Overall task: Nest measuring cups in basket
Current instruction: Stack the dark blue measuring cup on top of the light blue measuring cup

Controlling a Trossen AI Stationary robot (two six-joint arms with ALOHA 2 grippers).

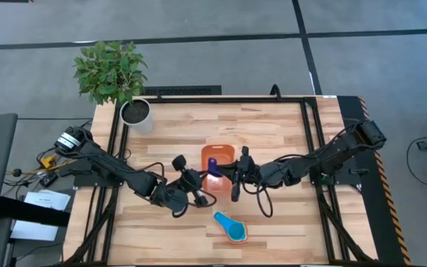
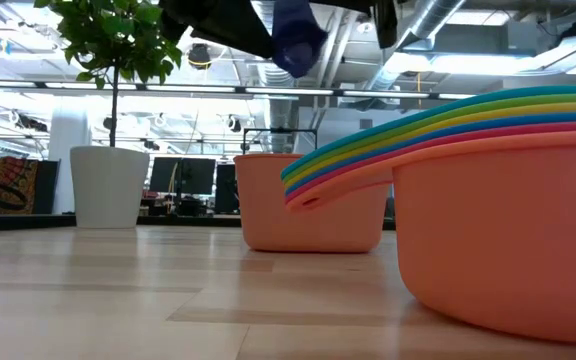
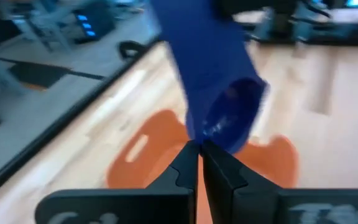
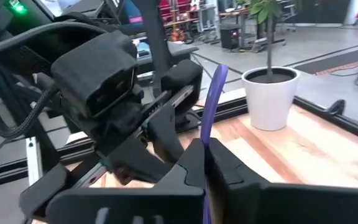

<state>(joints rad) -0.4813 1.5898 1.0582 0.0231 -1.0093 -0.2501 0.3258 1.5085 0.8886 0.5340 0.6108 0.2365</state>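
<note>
From above, my right gripper (image 1: 228,174) pinches the dark blue measuring cup (image 1: 213,167) over the orange basket (image 1: 224,154). Low view: nested cups (image 2: 488,190) stand near. Wrist views: each gripper's fingers are pressed on the cup.

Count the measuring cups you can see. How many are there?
7. Six sit nested in a stack near the table's front edge; one dark blue cup is held by the right gripper above the basket. Another could hide inside the stack.
</note>
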